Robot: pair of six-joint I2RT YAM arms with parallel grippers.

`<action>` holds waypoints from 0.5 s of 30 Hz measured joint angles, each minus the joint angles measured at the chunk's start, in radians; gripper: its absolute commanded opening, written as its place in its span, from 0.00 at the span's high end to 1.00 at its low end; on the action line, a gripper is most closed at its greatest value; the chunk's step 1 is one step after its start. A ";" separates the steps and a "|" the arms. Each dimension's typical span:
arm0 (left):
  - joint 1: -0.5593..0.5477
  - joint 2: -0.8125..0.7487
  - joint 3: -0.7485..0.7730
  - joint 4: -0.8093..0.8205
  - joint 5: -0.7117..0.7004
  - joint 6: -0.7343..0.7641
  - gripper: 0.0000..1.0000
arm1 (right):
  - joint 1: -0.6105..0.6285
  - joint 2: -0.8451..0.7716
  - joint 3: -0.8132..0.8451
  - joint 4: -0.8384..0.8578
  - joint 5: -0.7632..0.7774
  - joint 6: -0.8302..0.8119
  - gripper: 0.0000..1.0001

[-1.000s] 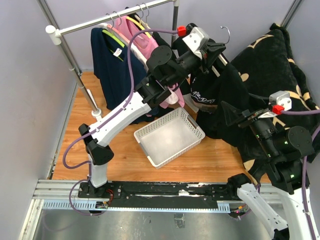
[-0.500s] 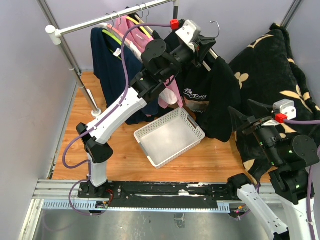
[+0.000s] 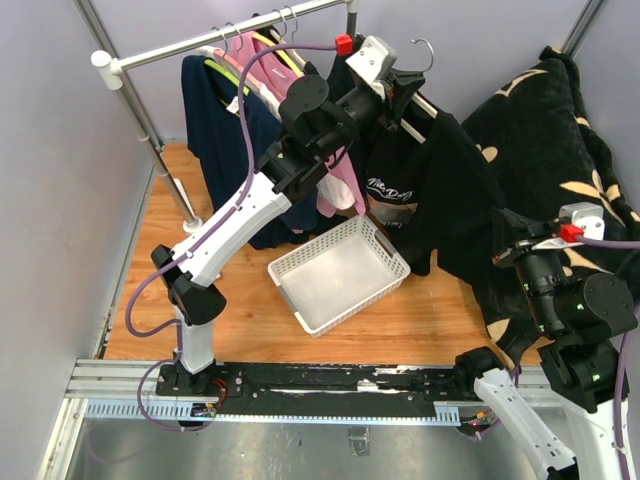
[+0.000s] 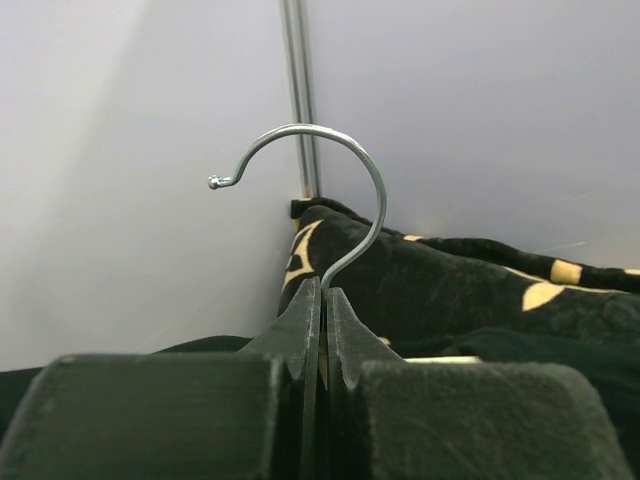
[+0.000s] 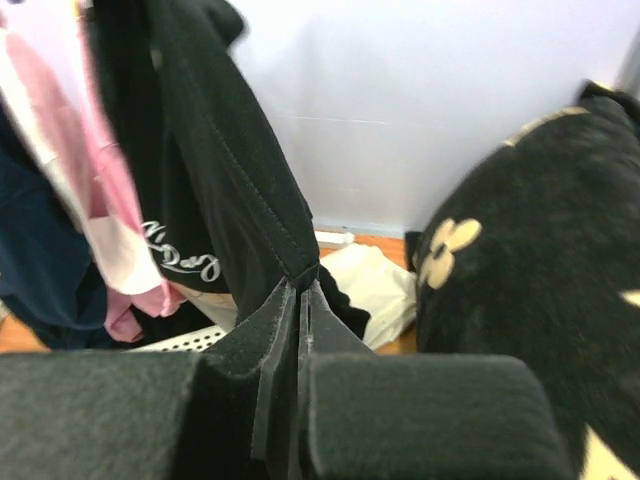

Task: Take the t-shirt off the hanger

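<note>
The black t-shirt (image 3: 430, 185) with white lettering hangs from a hanger (image 3: 426, 50) held up in front of the clothes rail. My left gripper (image 3: 398, 88) is shut on the neck of the hanger's metal hook (image 4: 372, 190), its tips (image 4: 322, 297) pressed together just under the curve. My right gripper (image 3: 505, 252) is shut on a seamed edge of the t-shirt (image 5: 235, 180), with the fabric pinched at the tips (image 5: 300, 287). The cloth runs taut between the hanger and that grip.
A white perforated basket (image 3: 340, 275) sits on the wooden floor below the shirt. Navy (image 3: 215, 120) and pink (image 3: 270, 65) garments hang on the rail (image 3: 220, 35) at left. A black blanket with cream flowers (image 3: 560, 140) fills the right. A cream cloth (image 5: 375, 285) lies beyond my right fingers.
My right gripper was open and has shut on the t-shirt's edge, drawing back to the right. My left arm has carried the hanger left toward the rail.
</note>
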 measured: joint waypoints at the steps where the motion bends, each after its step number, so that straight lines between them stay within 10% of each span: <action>1: 0.007 0.000 0.000 -0.001 0.000 -0.001 0.99 | 0.000 -0.008 -0.006 -0.005 0.040 0.009 0.99; 8: 0.080 -0.008 0.000 -0.013 -0.004 -0.023 1.00 | 0.000 -0.144 -0.127 -0.035 0.281 0.107 0.98; 15: 0.086 -0.032 -0.006 -0.013 -0.003 -0.035 1.00 | 0.000 -0.144 -0.132 -0.042 0.278 0.100 0.31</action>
